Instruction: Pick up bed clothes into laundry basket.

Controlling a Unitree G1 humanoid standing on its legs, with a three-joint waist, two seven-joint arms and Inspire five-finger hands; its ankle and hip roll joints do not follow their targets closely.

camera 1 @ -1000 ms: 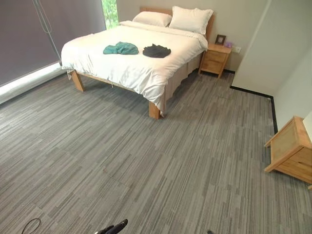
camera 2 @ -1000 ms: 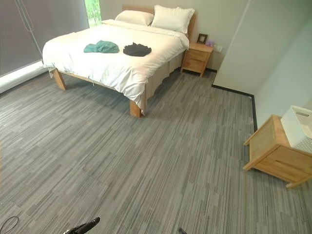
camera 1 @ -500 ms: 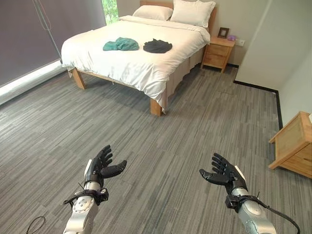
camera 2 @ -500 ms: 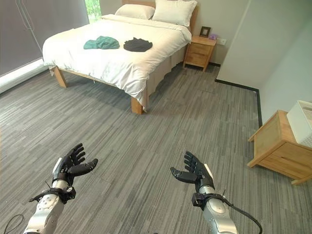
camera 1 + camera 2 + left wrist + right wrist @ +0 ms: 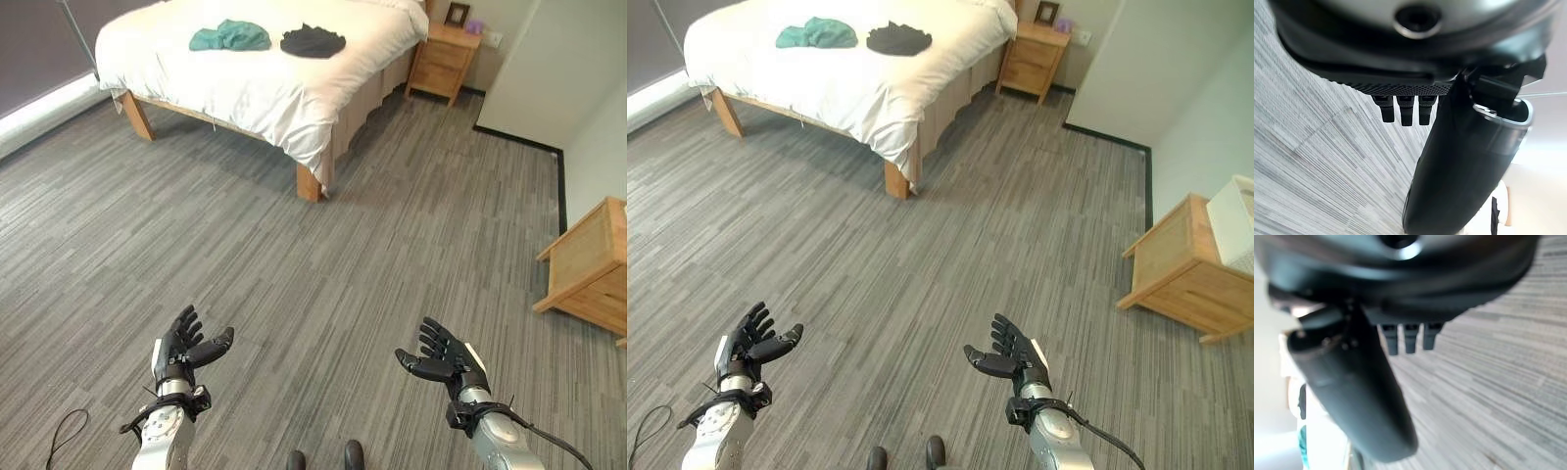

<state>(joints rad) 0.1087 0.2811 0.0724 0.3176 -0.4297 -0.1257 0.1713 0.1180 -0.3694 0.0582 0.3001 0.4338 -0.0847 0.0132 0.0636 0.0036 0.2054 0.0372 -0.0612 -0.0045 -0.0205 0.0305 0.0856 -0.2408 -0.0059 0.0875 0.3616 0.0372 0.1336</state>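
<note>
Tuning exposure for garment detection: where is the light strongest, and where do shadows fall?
Left eye view: the white bed is brightest, so the teal garment and black garment contrast strongly; shadow lies on the floor under the bed's near edge. Left wrist view: the left hand is dark against pale floor.

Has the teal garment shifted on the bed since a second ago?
No. The teal garment keeps its spot beside the black garment on the bed; the camera moved.

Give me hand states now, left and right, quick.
Left hand: open, fingers spread, holding nothing, over the floor.
Right hand: open, fingers spread, holding nothing, over the floor.
</note>
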